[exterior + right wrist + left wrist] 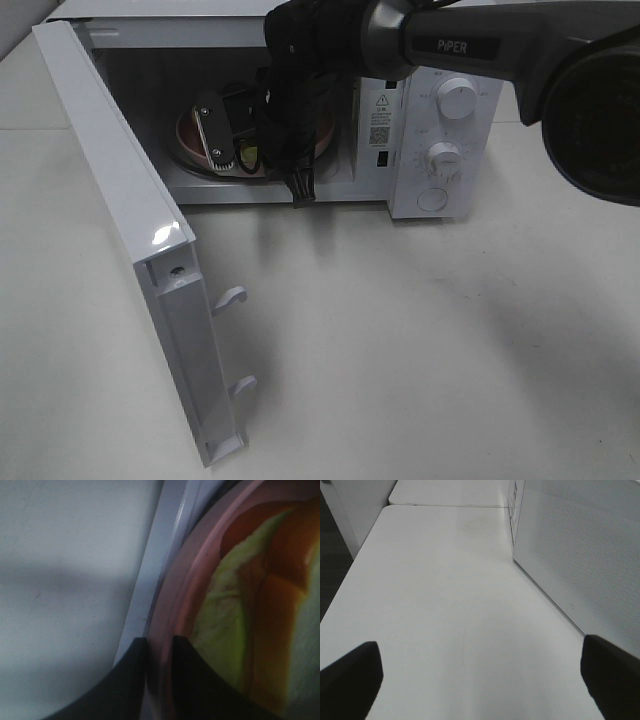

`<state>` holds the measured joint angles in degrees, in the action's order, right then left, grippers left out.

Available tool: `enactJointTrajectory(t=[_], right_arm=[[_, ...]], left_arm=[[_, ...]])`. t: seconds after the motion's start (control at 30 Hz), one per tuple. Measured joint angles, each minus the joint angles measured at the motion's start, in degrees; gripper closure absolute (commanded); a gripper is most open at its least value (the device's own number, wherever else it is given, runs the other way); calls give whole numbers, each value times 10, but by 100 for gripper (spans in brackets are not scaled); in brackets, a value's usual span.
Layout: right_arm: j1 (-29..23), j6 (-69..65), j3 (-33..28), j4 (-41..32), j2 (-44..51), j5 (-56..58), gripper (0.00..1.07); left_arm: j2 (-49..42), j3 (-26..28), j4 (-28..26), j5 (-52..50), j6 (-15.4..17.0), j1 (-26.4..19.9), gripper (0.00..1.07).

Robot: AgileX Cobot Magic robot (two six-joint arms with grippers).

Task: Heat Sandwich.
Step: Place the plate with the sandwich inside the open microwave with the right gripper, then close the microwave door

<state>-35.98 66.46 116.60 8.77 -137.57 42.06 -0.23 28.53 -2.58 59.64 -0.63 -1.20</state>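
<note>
The sandwich [225,630], showing pale green leaf and golden crust, lies on the round pink plate [200,555]. The plate sits inside the open white microwave [440,130], where I see its rim [188,135]. My right gripper [158,642] reaches into the cavity, its black fingers [190,680] pinching the plate's rim from both sides. In the exterior high view the right arm [300,90] hides most of the sandwich. My left gripper [480,680] hovers over bare table, its two fingertips wide apart and nothing between them.
The microwave door [130,230] swings out to the left toward the table's front, with two latch hooks [230,297] on its inner edge. In the left wrist view its white dotted outer face [580,545] stands close beside the left gripper. Control knobs [457,97] sit on the right panel.
</note>
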Motion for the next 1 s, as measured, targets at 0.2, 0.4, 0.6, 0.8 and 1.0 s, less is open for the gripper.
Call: enactJointTrajectory(t=[0.2,0.4,0.6,0.8,1.0], right_arm=[[0,-29,0,0,0,-11,37],[0,-54,0,-7,3,-11,26],[0,-58,-25,-16,28,-15,27],[0,-53,-92,-18,70,-42,29],[0,-48,-158,-29,121,-65,30]], left_arm=[[0,0,0,0,0,0,5],[0,0,0,0,0,0,5],[0,0,0,0,0,0,5],[0,0,0,0,0,0,5],[0,0,0,0,0,0,5]])
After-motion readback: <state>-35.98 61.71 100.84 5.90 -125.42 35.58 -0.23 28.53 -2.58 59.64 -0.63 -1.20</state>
